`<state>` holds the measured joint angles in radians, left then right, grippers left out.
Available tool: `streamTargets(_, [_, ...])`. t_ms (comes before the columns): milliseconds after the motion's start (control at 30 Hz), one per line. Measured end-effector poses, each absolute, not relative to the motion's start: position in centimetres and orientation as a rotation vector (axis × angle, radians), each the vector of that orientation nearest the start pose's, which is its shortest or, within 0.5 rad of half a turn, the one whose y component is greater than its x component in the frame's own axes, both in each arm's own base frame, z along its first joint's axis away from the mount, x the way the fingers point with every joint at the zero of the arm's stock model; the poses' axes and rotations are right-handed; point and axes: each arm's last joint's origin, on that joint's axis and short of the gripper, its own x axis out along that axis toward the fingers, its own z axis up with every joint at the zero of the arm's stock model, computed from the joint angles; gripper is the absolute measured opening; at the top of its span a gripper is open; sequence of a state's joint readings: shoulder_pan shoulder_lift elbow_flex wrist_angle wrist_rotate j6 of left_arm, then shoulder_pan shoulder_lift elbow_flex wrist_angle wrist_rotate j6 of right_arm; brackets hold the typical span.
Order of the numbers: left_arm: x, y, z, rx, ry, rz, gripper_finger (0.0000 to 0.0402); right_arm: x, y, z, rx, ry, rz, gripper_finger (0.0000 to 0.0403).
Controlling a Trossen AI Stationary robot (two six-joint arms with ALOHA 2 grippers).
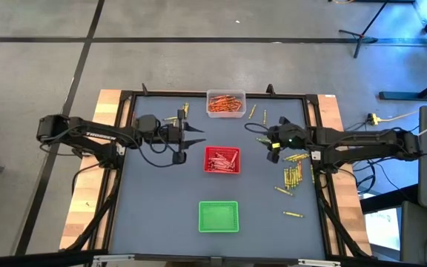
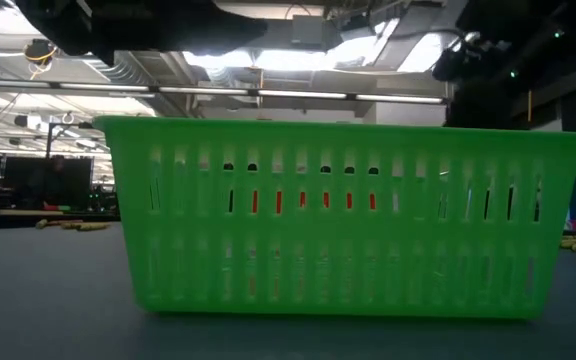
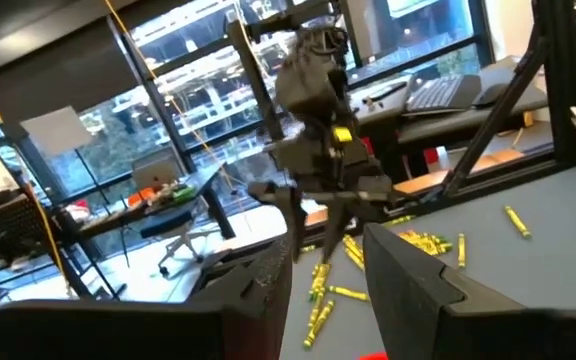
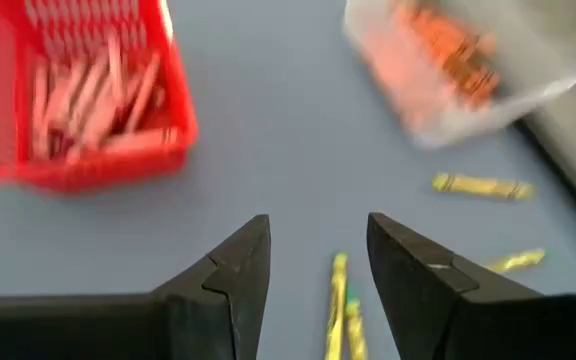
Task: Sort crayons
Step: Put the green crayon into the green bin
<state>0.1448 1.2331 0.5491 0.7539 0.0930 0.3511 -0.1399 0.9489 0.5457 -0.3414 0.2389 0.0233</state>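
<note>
- Left hand (image 1: pixel 196 136) reaches level from 9 o'clock, fingers parted, empty, near the red tray (image 1: pixel 222 159).
- Right hand (image 4: pixel 316 262) reaches from 3 o'clock, open above yellow crayons (image 4: pixel 339 300) on the tabletop (image 1: pixel 161 200).

Two slim black jointed arms, looped with black cables; the right gripper (image 1: pixel 271 141) carries a yellow tag and a green light.
</note>
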Motion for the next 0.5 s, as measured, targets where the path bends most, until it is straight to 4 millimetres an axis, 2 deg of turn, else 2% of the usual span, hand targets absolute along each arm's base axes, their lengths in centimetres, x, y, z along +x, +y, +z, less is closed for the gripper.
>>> streamTargets(267, [25.4,3.1,25.3,0.29,-0.069,0.053,0.0109,17.0,-4.5,18.5,0.229,1.031,-0.396,0.0166])
streamTargets(433, [25.5,2.5,25.2,0.279,-0.07,0.028,0.0109,16.8,-4.2,18.2,0.371,1.061,-0.39,0.0166])
streamTargets(500, [25.5,2.3,25.2,0.279,-0.07,0.021,0.0109,16.7,-4.2,18.1,0.366,1.075,-0.401,0.0166])
